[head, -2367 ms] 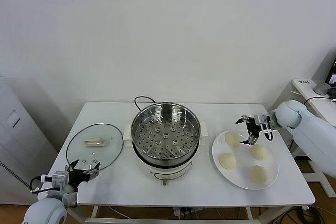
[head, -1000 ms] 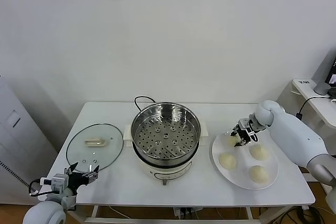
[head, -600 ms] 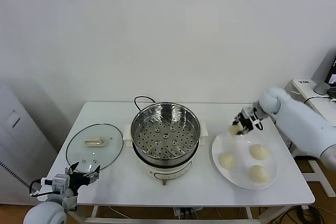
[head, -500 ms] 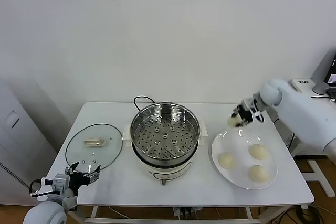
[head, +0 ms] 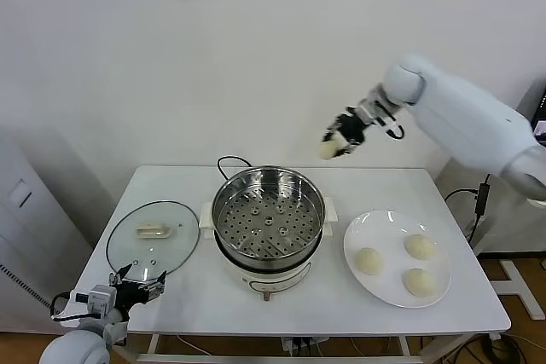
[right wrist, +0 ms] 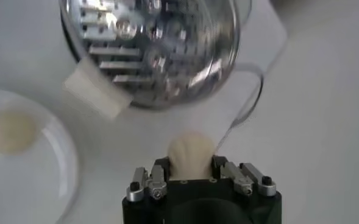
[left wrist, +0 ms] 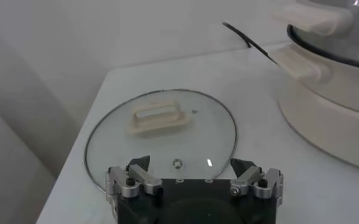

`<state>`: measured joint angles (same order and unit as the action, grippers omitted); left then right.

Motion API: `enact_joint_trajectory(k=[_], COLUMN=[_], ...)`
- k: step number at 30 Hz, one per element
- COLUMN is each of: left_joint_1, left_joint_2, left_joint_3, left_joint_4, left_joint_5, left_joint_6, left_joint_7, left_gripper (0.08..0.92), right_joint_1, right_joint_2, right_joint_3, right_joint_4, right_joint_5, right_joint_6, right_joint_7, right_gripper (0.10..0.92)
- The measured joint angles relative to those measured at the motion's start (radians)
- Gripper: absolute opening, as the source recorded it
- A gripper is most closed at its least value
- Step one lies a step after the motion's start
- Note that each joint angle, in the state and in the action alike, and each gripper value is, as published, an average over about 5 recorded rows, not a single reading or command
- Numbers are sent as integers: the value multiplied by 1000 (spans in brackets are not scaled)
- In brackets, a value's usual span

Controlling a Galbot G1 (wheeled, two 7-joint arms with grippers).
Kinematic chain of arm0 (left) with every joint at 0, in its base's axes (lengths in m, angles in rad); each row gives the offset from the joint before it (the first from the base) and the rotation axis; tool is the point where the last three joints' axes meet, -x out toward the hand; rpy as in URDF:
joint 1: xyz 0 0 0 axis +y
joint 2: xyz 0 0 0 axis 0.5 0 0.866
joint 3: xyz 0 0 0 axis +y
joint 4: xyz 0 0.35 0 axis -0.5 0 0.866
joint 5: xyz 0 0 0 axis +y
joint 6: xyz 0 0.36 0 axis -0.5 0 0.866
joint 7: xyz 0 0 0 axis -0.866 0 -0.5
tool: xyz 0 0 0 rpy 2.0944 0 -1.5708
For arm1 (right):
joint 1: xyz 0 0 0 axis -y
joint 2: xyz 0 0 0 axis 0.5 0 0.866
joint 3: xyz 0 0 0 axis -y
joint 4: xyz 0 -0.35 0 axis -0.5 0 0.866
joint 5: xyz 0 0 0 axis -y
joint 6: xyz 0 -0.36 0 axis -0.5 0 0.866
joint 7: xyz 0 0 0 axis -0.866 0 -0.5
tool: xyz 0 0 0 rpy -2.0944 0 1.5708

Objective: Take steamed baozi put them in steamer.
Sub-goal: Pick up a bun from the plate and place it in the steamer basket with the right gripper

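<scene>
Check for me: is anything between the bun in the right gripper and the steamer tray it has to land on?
Nothing visible. The right gripper holds a baozi in the air, up and to the right of the steamer. The steamer is open with a bare perforated tray; its glass lid lies on the table to its left.

In the right wrist view the gripper's (right wrist: 191, 176) body covers the lower half of the held baozi (right wrist: 191, 152), the steamer (right wrist: 155, 49) is blurred and cut at 12 o'clock, and the plate (right wrist: 63, 170) runs off at 9 o'clock. In the left wrist view the steamer (left wrist: 331, 91) is cut off at 3 o'clock.
</scene>
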<state>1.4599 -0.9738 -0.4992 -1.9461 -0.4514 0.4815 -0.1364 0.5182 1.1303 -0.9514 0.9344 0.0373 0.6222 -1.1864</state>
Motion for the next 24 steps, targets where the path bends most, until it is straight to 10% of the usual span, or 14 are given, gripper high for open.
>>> enact_joint_trajectory(k=[24], left_joint_1=[33], left_joint_2=[-6], left_joint_3=[-5], left_joint_4=[-2], left_joint_5=[13], left_joint_6=[-16], left_joint_7=[1], left_gripper=[823], right_joint_1=[-142], right_joint_2=[183], right_joint_3=[71], right_joint_4=[54], right_joint_5=[-409], right_joint_6=[202], right_joint_7=[-66], right_gripper=[441])
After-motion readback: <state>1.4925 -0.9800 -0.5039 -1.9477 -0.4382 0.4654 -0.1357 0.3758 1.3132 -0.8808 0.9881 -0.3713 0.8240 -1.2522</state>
